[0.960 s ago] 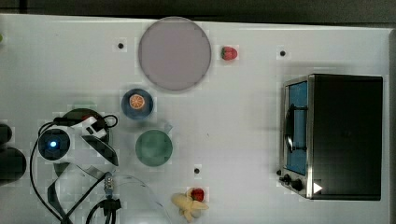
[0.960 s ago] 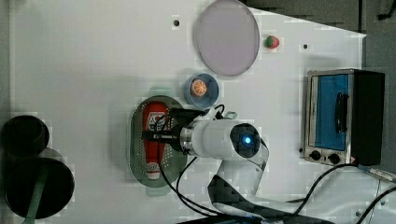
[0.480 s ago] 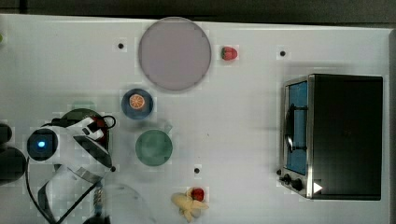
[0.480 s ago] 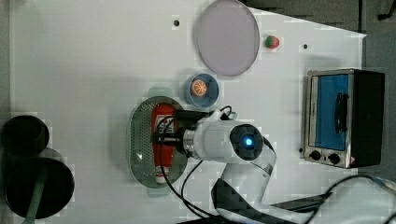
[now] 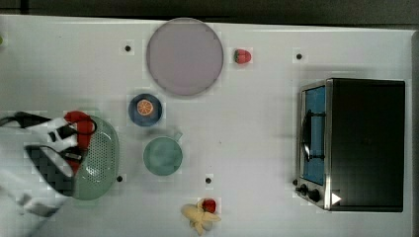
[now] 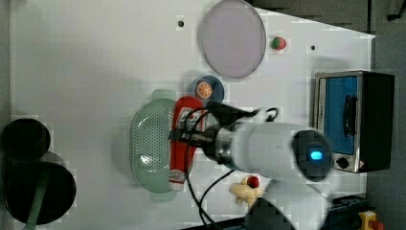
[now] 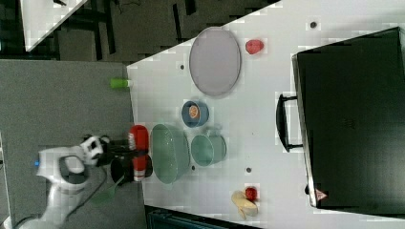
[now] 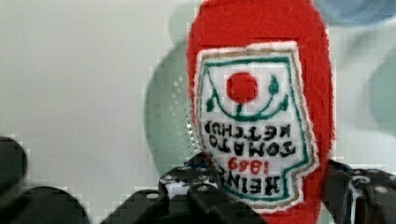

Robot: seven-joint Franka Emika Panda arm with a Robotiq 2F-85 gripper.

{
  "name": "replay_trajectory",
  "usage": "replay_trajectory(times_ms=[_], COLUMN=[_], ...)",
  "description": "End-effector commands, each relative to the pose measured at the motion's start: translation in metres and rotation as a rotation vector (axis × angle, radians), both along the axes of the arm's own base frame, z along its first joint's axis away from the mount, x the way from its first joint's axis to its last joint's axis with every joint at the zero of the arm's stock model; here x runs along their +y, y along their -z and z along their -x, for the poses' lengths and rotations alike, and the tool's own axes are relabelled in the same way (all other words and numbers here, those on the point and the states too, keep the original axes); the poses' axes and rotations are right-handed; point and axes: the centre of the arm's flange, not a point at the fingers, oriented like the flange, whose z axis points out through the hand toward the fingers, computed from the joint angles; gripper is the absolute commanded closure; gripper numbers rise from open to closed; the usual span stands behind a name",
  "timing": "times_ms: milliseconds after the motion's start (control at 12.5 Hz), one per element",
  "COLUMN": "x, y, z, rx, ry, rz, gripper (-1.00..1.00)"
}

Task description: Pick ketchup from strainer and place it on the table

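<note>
My end effector [image 6: 184,136] is clamped on the ketchup bottle [image 6: 182,143] around its middle, its fingers [image 8: 187,184] partly closed against the red sides, as the wrist view shows with the label facing the camera. I see the bottle lifted clear above the strainer [image 6: 151,143], lying lengthwise over the rim on the cup's side in the left view. The strainer sits on the desk [image 5: 257,123] just beside the teal cup [image 5: 163,155], with the small blue bowl [image 5: 145,109] near it.

Grey floor [image 7: 67,105] beside the workbench, a second white surface [image 7: 47,16] (partly seen) beyond.
</note>
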Motion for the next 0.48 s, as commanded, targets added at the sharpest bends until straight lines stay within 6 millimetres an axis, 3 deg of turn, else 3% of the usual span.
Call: replay_trajectory(times_ms=[80,320,480], x=[-0.046,-0.113,-0.169], y=[-0.062,-0.097,-0.103], z=[-0.056,-0.103,-0.130], rx=[0.024,0.052,0.043], ry=[0.095,0.085,0.039], rz=[-0.010,0.019,0.023], gripper=[-0.16,-0.16,-0.16])
